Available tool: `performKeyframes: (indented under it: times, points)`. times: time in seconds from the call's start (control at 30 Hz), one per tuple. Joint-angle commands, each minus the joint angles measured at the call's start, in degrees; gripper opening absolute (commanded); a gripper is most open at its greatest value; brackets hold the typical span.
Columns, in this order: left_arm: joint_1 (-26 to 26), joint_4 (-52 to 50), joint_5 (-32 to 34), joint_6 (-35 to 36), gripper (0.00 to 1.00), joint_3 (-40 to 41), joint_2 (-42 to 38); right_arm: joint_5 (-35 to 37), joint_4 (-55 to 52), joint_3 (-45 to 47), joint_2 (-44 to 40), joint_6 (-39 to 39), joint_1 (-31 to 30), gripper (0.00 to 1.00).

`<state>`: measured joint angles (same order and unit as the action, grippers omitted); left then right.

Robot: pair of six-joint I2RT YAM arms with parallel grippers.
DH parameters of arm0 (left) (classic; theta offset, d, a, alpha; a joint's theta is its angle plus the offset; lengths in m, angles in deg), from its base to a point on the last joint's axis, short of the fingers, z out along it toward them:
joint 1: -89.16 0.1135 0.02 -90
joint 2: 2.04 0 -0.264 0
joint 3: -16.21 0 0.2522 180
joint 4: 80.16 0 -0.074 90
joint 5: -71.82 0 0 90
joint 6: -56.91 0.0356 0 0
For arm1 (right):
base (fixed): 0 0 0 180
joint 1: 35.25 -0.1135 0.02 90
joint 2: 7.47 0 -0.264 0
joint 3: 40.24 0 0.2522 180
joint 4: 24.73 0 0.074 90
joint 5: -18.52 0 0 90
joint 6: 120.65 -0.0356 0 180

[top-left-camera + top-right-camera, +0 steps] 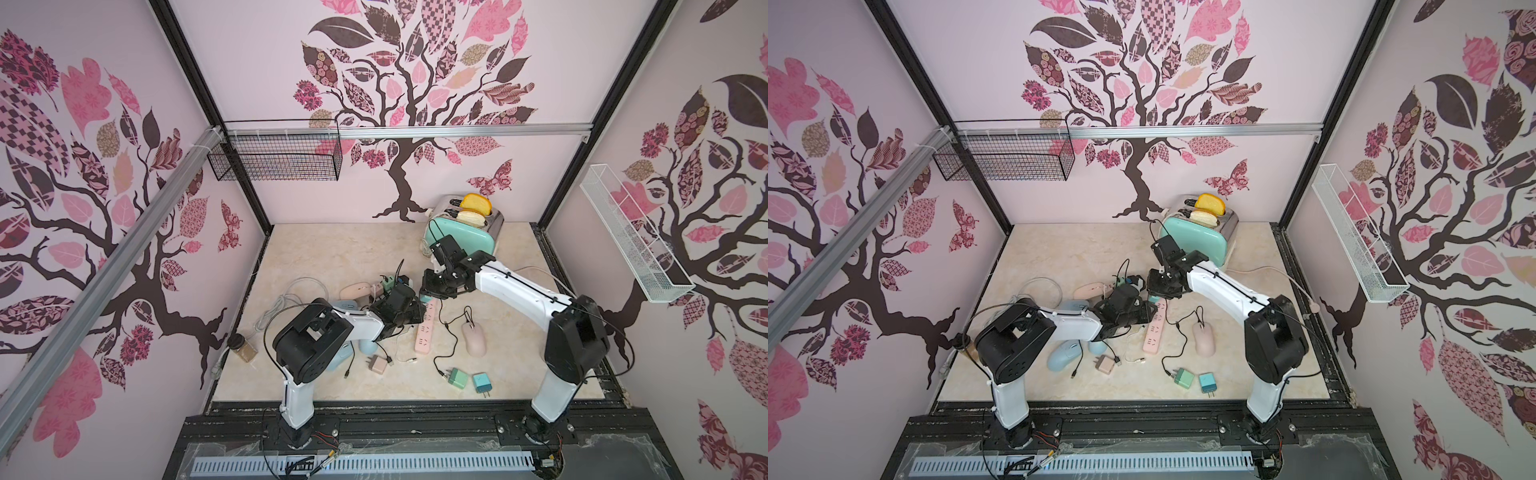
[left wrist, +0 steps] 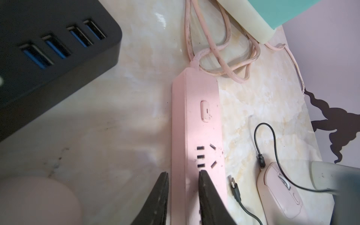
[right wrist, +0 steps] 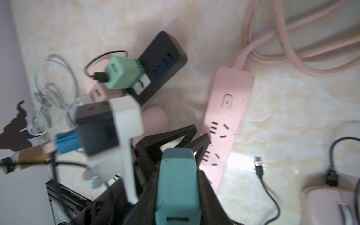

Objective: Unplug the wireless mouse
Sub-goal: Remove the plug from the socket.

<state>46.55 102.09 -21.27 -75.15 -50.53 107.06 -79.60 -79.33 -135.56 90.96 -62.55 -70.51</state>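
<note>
The wireless mouse (image 1: 473,337), a pink one, lies on the right part of the tabletop (image 1: 332,257), near the pink power strip (image 1: 424,338). A black cable (image 2: 261,161) is plugged in its front end.

The room is a booth. Its pale walls (image 1: 270,195) carry big tree decals (image 1: 407,104) in pink and brown. A black wire basket (image 1: 276,160) hangs on the back wall and a white wire basket (image 1: 631,237) on the right wall. The tabletop is beige with a marble pattern, glossy, and crowded with cables and chargers. A mint toaster (image 1: 461,237) with bread stands at the back.

The right gripper (image 3: 178,171) is closed around a teal charger (image 3: 178,194), above the far end of the strip. The left gripper (image 2: 183,174) has its fingers a little apart and holds nothing: one tip is over the strip, the other over the tabletop beside it.
</note>
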Motion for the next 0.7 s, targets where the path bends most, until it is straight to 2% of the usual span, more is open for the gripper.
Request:
performKeyframes:
  times: [0.0,0.1,0.17,0.33,0.43,0.53,0.67]
  points:
    - [0.8,-14.6,1.7,0.1,0.33,5.0,2.1,3.2,8.2,2.6,-2.0,0.1,-0.4,0.0]
    - [0.8,-13.7,-0.2,-1.4,0.49,7.7,-4.8,5.3,8.7,3.5,-4.9,1.9,0.5,0.0]
    - [0.9,-12.9,-2.3,-2.4,0.54,9.2,-10.0,3.8,9.7,4.7,-6.5,2.3,2.3,0.0]
    - [1.4,-9.7,-9.3,-1.6,0.61,12.4,-21.6,-5.8,14.3,10.1,-10.0,2.6,8.1,0.0]
    - [2.6,0.3,-13.6,-1.4,0.63,18.3,-27.1,-14.0,15.0,11.5,-11.0,3.0,10.9,0.0]
    - [3.4,13.2,-19.5,-1.7,0.65,23.5,-29.4,-20.9,16.6,13.7,-12.7,4.3,12.4,0.0]
    - [4.2,23.6,-22.7,-5.5,0.66,24.6,-25.5,-26.8,19.6,17.5,-14.8,2.1,12.4,0.0]
